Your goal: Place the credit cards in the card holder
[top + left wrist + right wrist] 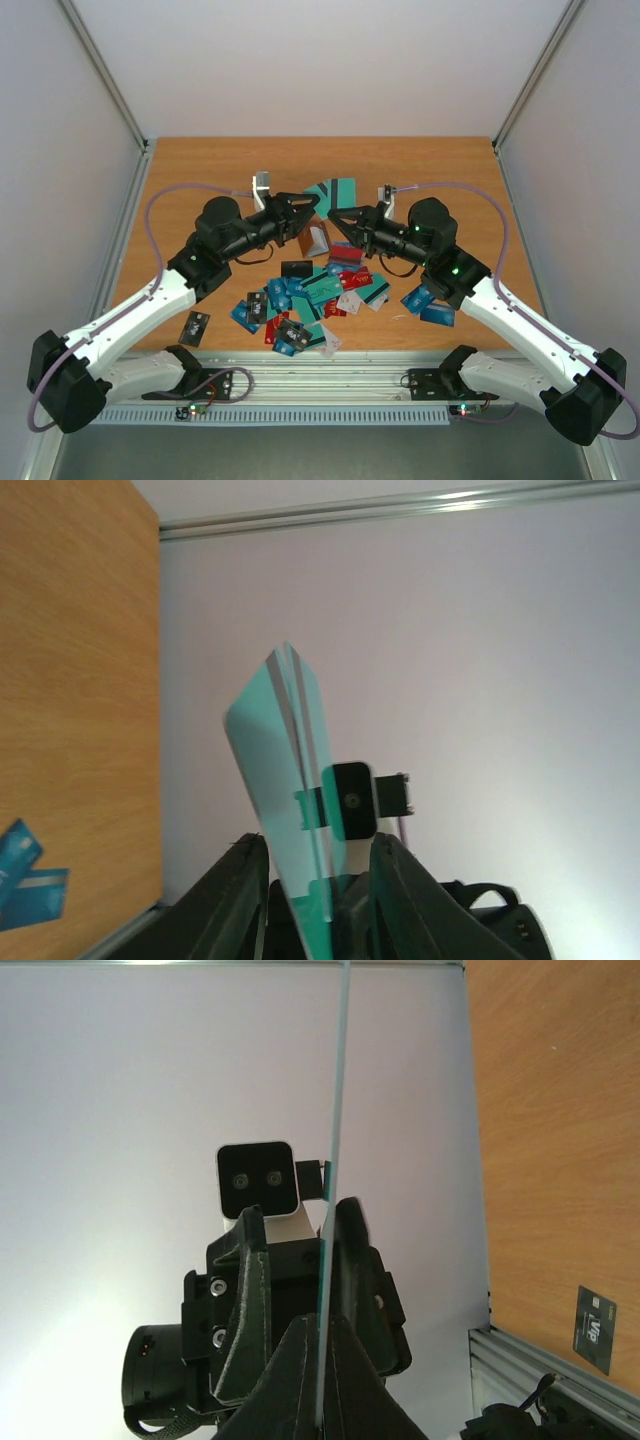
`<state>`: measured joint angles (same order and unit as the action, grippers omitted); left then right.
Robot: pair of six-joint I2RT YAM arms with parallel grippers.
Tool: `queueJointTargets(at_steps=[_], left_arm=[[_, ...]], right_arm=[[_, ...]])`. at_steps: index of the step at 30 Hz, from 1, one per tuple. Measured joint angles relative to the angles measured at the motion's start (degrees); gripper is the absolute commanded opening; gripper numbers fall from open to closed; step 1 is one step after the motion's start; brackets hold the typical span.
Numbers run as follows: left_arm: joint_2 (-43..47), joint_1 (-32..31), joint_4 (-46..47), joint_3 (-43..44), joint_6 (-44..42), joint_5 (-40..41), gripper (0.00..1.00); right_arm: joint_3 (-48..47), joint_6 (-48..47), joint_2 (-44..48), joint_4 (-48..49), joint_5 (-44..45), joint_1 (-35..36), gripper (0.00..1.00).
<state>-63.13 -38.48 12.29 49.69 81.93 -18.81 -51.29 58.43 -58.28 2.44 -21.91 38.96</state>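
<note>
Credit cards [300,295] lie heaped on the near half of the table [200,170]. Above them the left claw [318,850] stands part open astride two flat teal cards [265,770], not yet pinching them. The right claw [321,1360] is clamped tight on the same cards. The handover probably wants a square, centred squeeze before any release. The card holder [314,242], seemingly the brown flap beneath both claws, is mostly in view.

Cards [310,295] heaped on table [200,170], two cards [335,188] aloft behind
</note>
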Motion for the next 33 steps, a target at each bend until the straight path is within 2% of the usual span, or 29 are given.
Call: queueJointTargets(at_steps=[9,11,15,17,22,23,25,28,33], left_arm=[[-0.46,-0.92,2.14,0.00,0.35,1.29,0.09],[-0.85,-1.09,2.36,0.00,0.24,1.33,0.02],[-1.20,-1.14,3.04,0.00,0.07,1.51,0.00],[-1.40,-1.38,3.04,0.00,0.09,1.44,0.00],[-1.31,-1.73,2.23,0.00,-0.79,1.33,0.00],[-1.16,-1.73,1.20,0.00,-1.29,1.44,0.00],[-0.35,-1.70,-2.86,0.02,-2.56,1.84,0.00],[1.40,-1.22,-10.93,0.02,-5.97,2.62,0.00],[2.10,0.94,-23.74,0.39,-15.19,3.21,0.00]], right_arm=[[0.02,0.04,0.00,1.44,0.28,0.15,0.01],[0.02,0.02,0.00,1.57,0.28,0.15,0.01],[0.66,0.00,0.17,1.62,0.26,0.15,0.01],[1.11,0.00,0.83,1.40,0.37,0.15,0.10],[2.10,-0.61,4.42,-3.61,0.81,0.20,0.68],[2.29,-0.94,5.66,-5.66,1.16,0.22,0.74],[3.17,-1.18,8.37,-9.84,2.03,0.02,0.81],[6.67,-1.22,11.67,-15.91,1.95,-1.62,0.86],[13.68,-1.86,11.34,-24.44,0.17,-5.81,0.87]])
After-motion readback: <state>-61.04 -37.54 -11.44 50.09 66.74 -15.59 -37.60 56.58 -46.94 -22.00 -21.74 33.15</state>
